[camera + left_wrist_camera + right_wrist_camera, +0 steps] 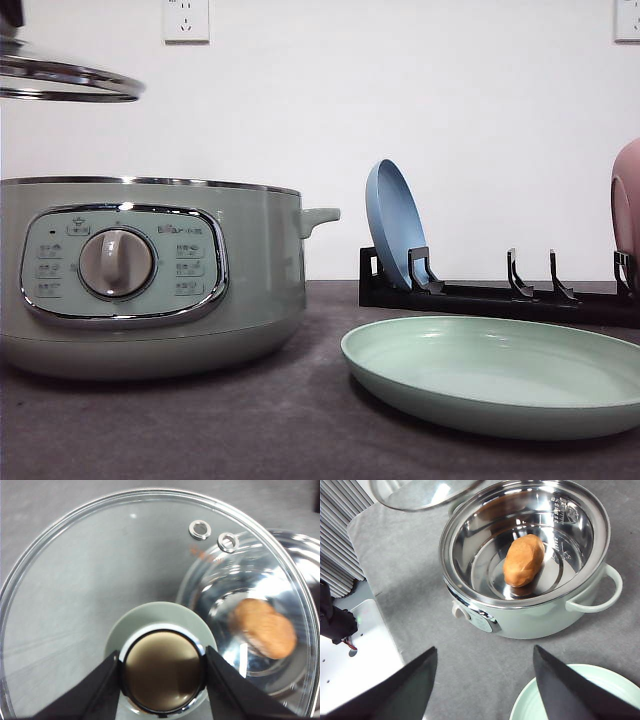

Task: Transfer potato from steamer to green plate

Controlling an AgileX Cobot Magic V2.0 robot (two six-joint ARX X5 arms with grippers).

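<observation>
Black fingers of the left gripper [162, 672] pinch the knob [162, 670] of the glass lid [75, 605], which hangs in the air beside the steamer [150, 280]. The right gripper [482, 680] hovers with its jaws spread wide above the grey table [410, 565]. Below it, the orange-brown potato [524, 560] lies in the steamer's shiny steel bowl. The green plate [500, 375] sits flat just beside the steamer, in front of a black rack [500, 295] holding a blue plate [393, 225] upright.

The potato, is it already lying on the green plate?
No, the potato lies inside the open steamer.
</observation>
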